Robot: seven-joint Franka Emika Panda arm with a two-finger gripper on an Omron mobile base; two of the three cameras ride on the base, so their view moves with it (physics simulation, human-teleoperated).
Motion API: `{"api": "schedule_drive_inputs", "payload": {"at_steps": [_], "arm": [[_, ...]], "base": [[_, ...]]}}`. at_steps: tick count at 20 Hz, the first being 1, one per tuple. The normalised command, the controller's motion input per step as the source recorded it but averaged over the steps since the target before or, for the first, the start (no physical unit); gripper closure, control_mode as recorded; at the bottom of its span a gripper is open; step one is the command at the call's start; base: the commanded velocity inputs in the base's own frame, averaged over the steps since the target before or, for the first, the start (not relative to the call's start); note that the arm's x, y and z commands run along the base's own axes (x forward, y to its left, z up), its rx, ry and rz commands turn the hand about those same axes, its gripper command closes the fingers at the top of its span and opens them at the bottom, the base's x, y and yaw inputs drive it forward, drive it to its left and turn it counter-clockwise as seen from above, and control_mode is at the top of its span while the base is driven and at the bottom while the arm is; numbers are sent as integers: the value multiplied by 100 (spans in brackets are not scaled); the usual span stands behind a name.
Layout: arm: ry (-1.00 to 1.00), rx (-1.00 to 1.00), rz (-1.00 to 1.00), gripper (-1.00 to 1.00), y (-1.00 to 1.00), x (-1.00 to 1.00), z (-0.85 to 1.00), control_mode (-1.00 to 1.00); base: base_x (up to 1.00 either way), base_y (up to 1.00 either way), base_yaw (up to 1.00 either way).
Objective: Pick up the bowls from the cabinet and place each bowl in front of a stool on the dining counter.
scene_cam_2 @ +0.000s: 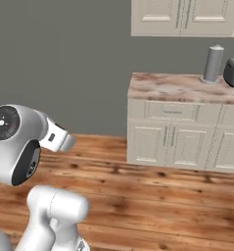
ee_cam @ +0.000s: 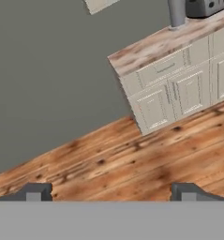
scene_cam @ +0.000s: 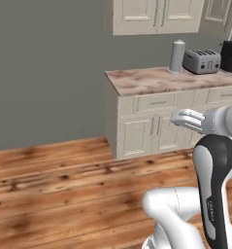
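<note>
Grey wall and plank floor (scene_cam: pixel 64 194) formed the background. Wall cabinets (scene_cam: pixel 156 17) at 12 o'clock were cut off by the top edge, doors shut, contents hidden. Below them, a marble-topped cream unit (scene_cam_2: pixel 177 127) carried a grey cylinder (scene_cam: pixel 176 57) and a toaster (scene_cam: pixel 201 61), with a dark appliance (scene_cam: pixel 230 54) cropped at 2 o'clock. The gripper (ee_cam: pixel 111 192) stood wide open, holding nothing, its fingertips (ee_cam: pixel 36 192) well apart over bare floor.
</note>
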Motion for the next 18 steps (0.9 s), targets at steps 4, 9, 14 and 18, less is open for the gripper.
{"api": "schedule_drive_inputs", "payload": {"at_steps": [4, 9, 14, 18], "arm": [[0, 0, 0, -100, 0, 0, 0, 100], [0, 0, 0, -100, 0, 0, 0, 100], [0, 0, 0, -100, 0, 0, 0, 100], [0, 0, 0, -100, 0, 0, 0, 100]], "base": [[76, -100, 0], [56, -100, 0], [43, -100, 0], [39, -100, 0]]}}
